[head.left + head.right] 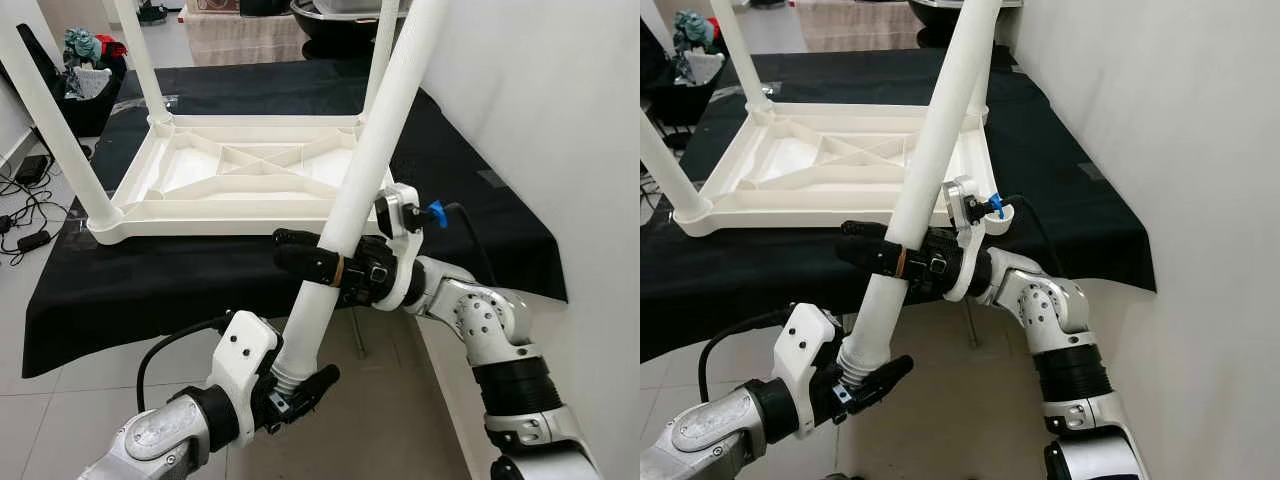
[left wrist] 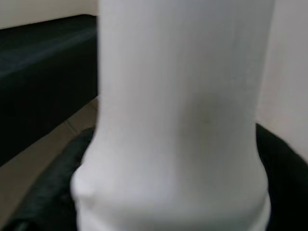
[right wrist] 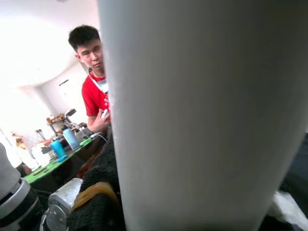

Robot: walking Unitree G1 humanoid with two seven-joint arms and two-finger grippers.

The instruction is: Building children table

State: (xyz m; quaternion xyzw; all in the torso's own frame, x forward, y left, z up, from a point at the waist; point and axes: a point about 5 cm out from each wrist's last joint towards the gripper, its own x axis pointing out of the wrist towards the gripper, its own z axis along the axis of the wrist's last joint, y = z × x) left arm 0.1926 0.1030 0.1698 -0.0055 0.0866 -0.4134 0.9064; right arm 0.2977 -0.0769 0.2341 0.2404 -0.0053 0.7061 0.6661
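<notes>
Last leg in both grippers, corner hole waiting

Left gripper (image 1: 300,385) clenches the leg (image 1: 350,200) at its threaded end, right gripper (image 1: 320,262) grasps mid-shaft; the leg slants up over the upturned tabletop's (image 1: 200,215) near-right corner

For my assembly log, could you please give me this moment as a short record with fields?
Surface: black cloth over a low stand
Tabletop: white tabletop lying upside down on the cloth, ribs showing
Fitted legs: three white legs stand up from its corners
Loose leg: fourth leg, tilted, threaded end down and off the table
Left gripper: jaws shut on the fourth leg near its threaded end
Right gripper: jaws shut on the same leg higher up
Empty socket: near right corner
Bystander: a person in a red shirt
</notes>
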